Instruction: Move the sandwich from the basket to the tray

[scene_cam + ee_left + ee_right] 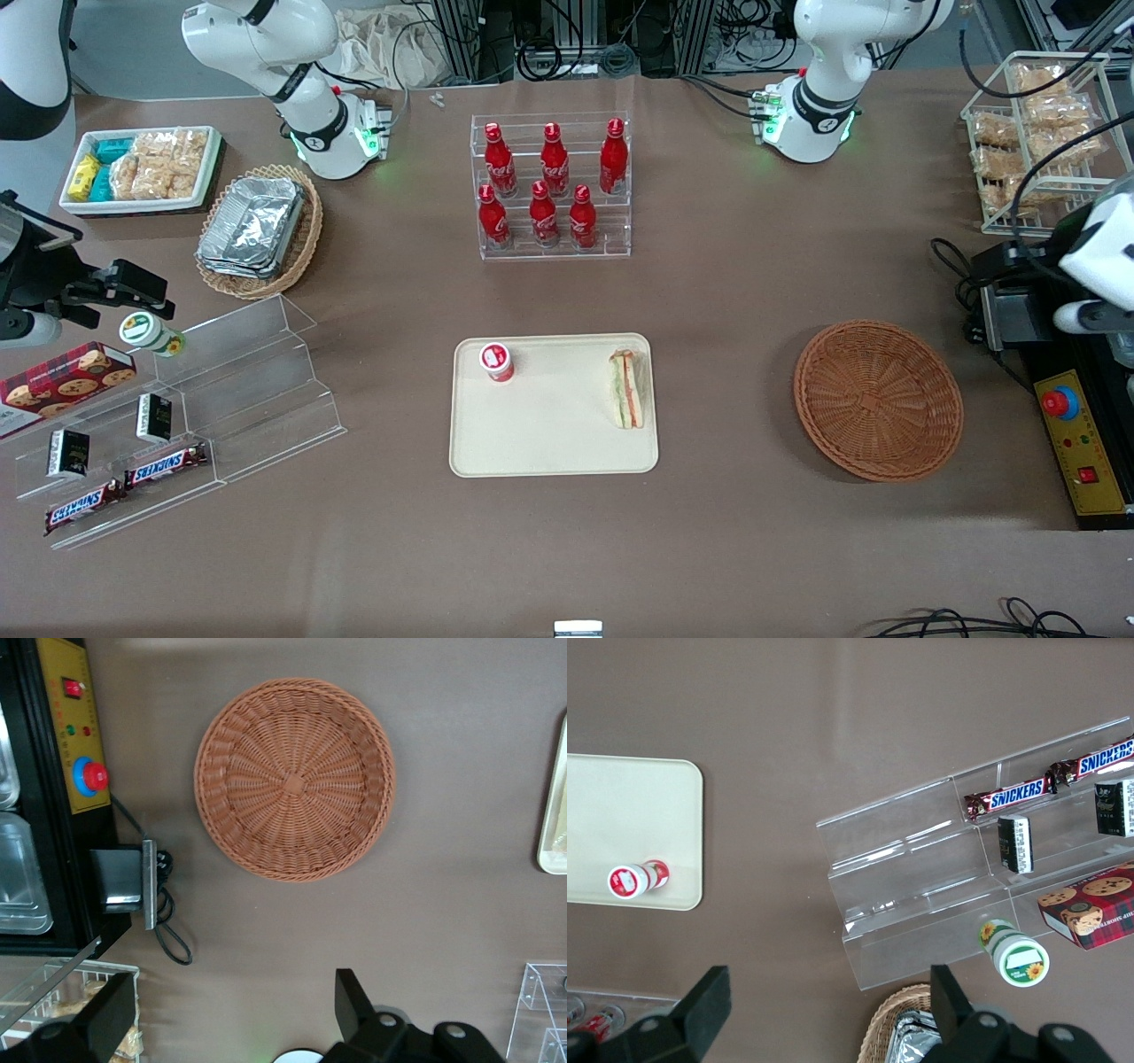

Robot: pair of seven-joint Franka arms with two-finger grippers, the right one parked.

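Sandwich (pixel 626 389) lies on the tray (pixel 549 447), by the edge toward the working arm, well apart from the small red-capped cup (pixel 497 361). Basket (pixel 877 400) holds nothing. I see my gripper (pixel 226 1019) high above the table beside it, fingers spread, gripping nothing. Judged done. Risk: sandwich near rim; a tray bump might tip it.
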